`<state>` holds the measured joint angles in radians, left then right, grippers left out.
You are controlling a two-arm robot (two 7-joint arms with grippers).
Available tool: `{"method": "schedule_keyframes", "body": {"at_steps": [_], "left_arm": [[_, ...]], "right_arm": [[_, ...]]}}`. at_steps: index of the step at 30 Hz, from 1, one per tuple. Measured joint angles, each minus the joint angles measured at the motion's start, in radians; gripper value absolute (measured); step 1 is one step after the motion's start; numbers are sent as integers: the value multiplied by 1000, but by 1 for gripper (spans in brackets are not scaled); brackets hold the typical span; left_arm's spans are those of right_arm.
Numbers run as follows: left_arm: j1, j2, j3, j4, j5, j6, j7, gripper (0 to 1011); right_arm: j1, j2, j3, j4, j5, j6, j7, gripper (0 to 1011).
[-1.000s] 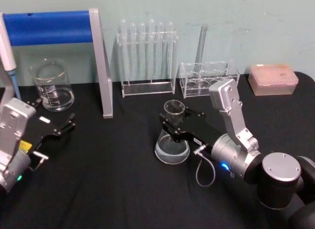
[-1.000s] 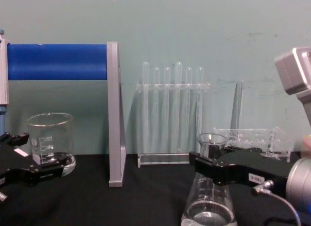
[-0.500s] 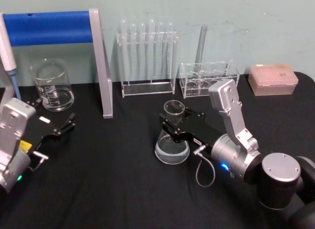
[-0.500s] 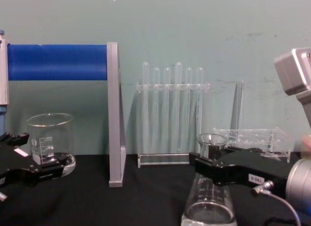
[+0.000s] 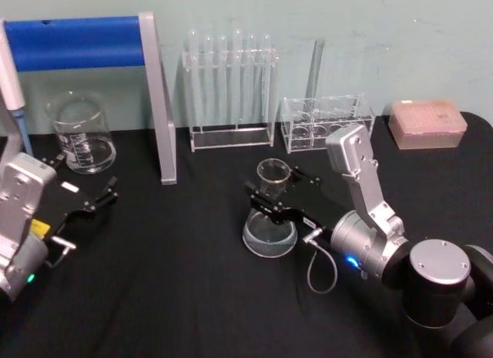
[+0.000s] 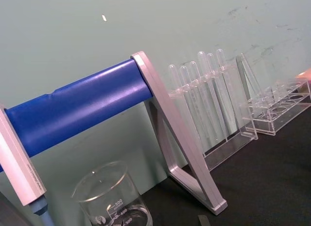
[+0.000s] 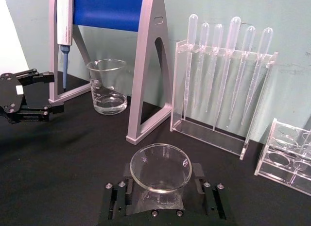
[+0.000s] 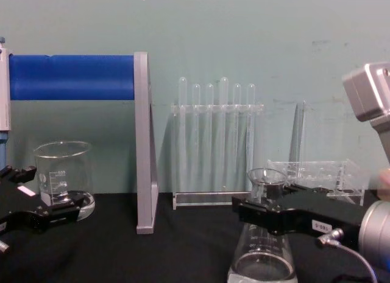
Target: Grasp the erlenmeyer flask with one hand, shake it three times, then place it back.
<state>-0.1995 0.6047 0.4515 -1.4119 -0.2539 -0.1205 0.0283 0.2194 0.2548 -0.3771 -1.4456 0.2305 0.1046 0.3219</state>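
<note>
The erlenmeyer flask (image 5: 269, 229) is clear glass with a wide base and a little liquid, and it stands mid-table on the black cloth. Its rim (image 8: 264, 176) is level. My right gripper (image 5: 271, 198) is opening around the flask's neck, one black jaw on each side; the right wrist view shows the flask's rim (image 7: 160, 173) from above, between the jaws of the right gripper (image 7: 160, 199). The chest view shows the flask's body (image 8: 262, 252) low by the cloth. My left gripper (image 5: 83, 179) rests open at the table's left, near the beaker.
A glass beaker (image 5: 81, 135) stands at the back left under a blue-barred pipette stand (image 5: 77, 42). Along the back are a rack of test tubes (image 5: 229, 88), a low clear rack (image 5: 327, 123) and a pink tip box (image 5: 427, 123).
My right gripper has opened wider. The left arm has not moved.
</note>
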Motion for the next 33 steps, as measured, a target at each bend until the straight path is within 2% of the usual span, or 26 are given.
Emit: {"method": "schedule_keyframes", "body": {"at_steps": [4,5,11,21,25,33], "left_arm": [[0,0,0,0,0,0,0,1001],[0,0,0,0,0,0,0,1001],[0,0,0,0,0,0,0,1001],[0,0,0,0,0,0,0,1001],[0,0,0,0,0,0,0,1001],[0,0,0,0,0,0,0,1001]], "right_arm": [[0,0,0,0,0,0,0,824],[0,0,0,0,0,0,0,824],[0,0,0,0,0,-1,0,999],[0,0,0,-1,0,-2,0,1003],[-9,12,7,-18,10,11,9,1002],[-69,75,25,-100,48,49,43,1002]]}}
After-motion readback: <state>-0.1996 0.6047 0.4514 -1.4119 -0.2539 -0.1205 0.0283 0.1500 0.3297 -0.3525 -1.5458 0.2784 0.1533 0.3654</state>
